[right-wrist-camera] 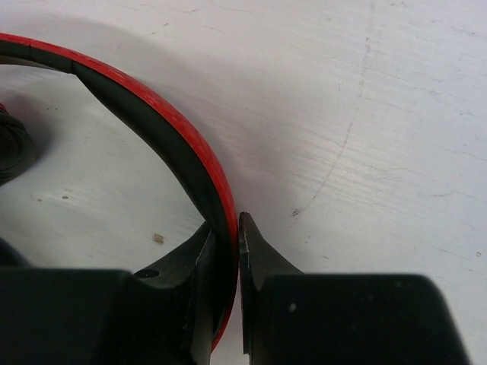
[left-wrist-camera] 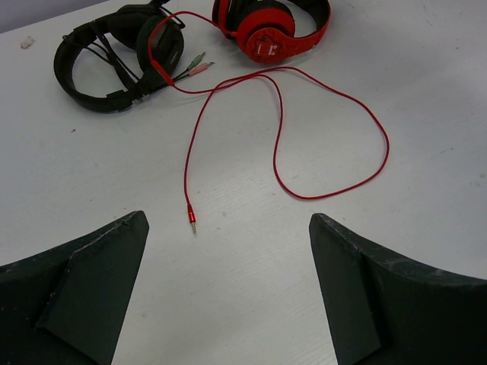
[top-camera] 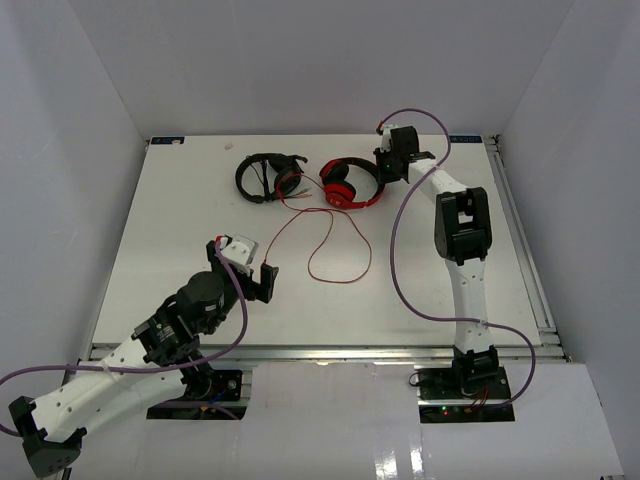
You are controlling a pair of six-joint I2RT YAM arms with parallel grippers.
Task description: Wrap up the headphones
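The matte white table (top-camera: 180, 250), faintly scratched, is carrying everything. Near its far edge the headphones (top-camera: 350, 185) are lying flat: glossy red rounded shells with black padding, just right of the bulkier black headphones (top-camera: 268, 178). The right gripper (right-wrist-camera: 227, 228) is pinching its dark fingers on the curved headband (right-wrist-camera: 152, 114), a red strip over a black inner lining. The left gripper (left-wrist-camera: 227, 219) is hovering with its blunt, scuffed black fingers (left-wrist-camera: 91, 289) spread wide, holding nothing. The thin red cable (left-wrist-camera: 275, 137) is crossing a black ear cup and sprawling in a loose loop over the table, ending in a small metal-tipped plug (left-wrist-camera: 191, 219).
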